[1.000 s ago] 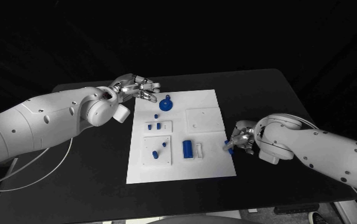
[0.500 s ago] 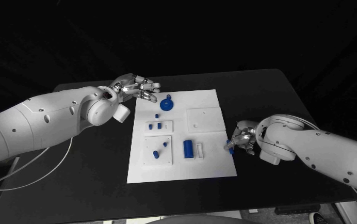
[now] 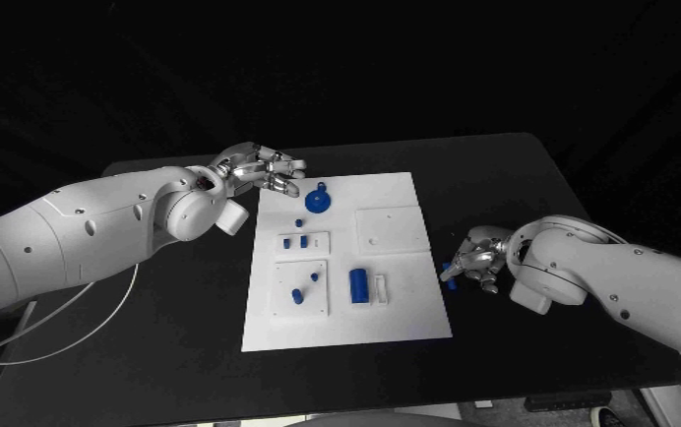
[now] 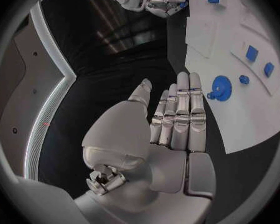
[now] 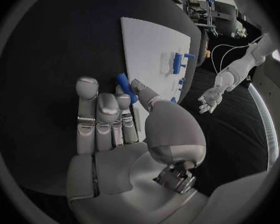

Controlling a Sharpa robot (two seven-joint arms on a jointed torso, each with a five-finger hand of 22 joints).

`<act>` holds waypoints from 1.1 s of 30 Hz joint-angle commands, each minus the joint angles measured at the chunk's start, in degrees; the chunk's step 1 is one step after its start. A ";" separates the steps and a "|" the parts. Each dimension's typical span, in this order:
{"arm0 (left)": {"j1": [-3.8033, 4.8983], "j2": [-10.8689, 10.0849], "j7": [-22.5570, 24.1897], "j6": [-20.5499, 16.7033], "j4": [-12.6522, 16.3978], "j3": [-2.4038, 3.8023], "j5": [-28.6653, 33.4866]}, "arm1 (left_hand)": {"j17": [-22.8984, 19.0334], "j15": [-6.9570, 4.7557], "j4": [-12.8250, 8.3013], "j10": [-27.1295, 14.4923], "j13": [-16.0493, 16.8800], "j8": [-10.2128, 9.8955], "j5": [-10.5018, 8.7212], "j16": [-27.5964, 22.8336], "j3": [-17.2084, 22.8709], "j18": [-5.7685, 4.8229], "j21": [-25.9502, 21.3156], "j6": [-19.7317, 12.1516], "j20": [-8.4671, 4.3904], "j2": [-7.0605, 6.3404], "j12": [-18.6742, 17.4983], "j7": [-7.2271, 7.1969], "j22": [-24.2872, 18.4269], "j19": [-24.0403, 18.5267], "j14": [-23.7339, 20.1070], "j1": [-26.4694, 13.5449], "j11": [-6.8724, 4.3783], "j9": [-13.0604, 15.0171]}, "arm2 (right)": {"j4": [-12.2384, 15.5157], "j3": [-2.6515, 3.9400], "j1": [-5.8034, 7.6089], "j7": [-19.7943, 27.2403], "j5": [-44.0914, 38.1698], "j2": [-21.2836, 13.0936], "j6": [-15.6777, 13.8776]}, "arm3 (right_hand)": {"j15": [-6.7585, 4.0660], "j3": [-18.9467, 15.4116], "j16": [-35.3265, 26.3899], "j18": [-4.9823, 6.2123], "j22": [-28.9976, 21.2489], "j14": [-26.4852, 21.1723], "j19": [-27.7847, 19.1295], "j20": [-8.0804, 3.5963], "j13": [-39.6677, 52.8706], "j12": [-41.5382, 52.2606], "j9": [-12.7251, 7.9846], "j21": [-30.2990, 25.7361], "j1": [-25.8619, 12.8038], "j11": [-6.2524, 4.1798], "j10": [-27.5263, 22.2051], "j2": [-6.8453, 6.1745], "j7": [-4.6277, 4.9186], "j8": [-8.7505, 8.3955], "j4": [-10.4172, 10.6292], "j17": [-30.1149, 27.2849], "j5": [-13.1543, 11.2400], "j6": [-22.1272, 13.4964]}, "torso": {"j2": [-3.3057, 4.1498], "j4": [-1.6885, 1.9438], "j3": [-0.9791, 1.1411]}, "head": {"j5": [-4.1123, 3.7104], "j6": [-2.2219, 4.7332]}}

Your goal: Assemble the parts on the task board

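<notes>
The white task board [image 3: 404,314] lies in the middle of the black table. On it are a round blue part [image 3: 317,199], a blue cylinder [image 3: 359,283] and several small blue parts. My right hand [image 3: 477,261] hangs just off the board's right edge and pinches a small blue peg [image 3: 450,275]; the right wrist view shows the peg [image 5: 124,87] between thumb and finger. My left hand [image 3: 264,171] hovers by the board's far left corner, holding nothing, its fingers [image 4: 180,112] stretched out near the round blue part [image 4: 221,88].
Raised white plates sit on the board: a square one [image 3: 391,229] at the right, a small one [image 3: 299,242] with two blue pieces, and a lower one [image 3: 299,284] with blue pegs. A white cable [image 3: 64,334] trails on the table's left.
My right hand has drifted a little to the right, away from the board's edge, still holding the blue peg. The left hand has stayed put.
</notes>
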 commanded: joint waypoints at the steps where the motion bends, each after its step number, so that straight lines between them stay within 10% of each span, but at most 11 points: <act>1: 0.02 0.10 0.11 0.76 0.03 0.04 0.08 | 0.07 0.24 -0.02 -0.27 0.05 0.37 0.26 0.38 -0.04 -1.10 0.32 -0.38 0.16 0.30 -0.17 -0.11 0.05 0.26 -0.06 -0.10 -0.06 0.06 | 0.54 0.72 0.07 -0.99 1.04 -0.54 -0.53 | -0.38 -0.42 -0.23 -0.29 -0.02 0.16 2.58 -0.44 -0.06 -0.03 0.23 0.12 -0.03 -0.18 0.13 0.26 -0.03 0.44 0.46 -0.11 -0.26 0.62 | -0.02 -0.01 -0.02 | -0.05 0.20; 17: 0.02 0.29 -0.15 0.94 -0.09 0.03 0.08 | 0.07 0.24 0.06 -0.29 0.05 0.37 0.26 0.38 -0.07 -1.10 0.32 -0.39 0.16 0.27 -0.18 -0.10 0.05 0.26 -0.07 -0.14 -0.05 0.06 | 5.48 2.51 0.57 -1.78 3.94 1.30 -1.26 | -0.51 -0.74 -0.36 -0.45 -0.05 0.14 2.58 -0.59 -0.23 -0.35 0.43 0.16 0.06 -0.36 0.17 0.11 -0.21 0.40 0.88 -0.24 0.23 1.06 | 0.04 0.13 -0.05 | 0.38 0.29; 33: 0.02 0.47 -0.29 1.38 -0.10 0.02 0.08 | 0.06 0.26 0.14 -0.32 0.05 0.37 0.25 0.36 -0.07 -1.10 0.29 -0.41 0.18 0.27 -0.17 -0.09 0.03 0.23 -0.11 -0.10 -0.04 0.06 | 4.21 -1.04 0.52 -2.68 -1.05 7.79 1.15 | -0.56 -5.85 -0.40 -0.52 0.12 0.19 2.72 -0.68 -0.48 -0.79 0.04 0.71 -0.57 -0.42 0.11 -0.03 -0.35 0.39 2.50 -0.17 3.19 1.07 | 0.05 0.20 0.02 | 1.12 0.00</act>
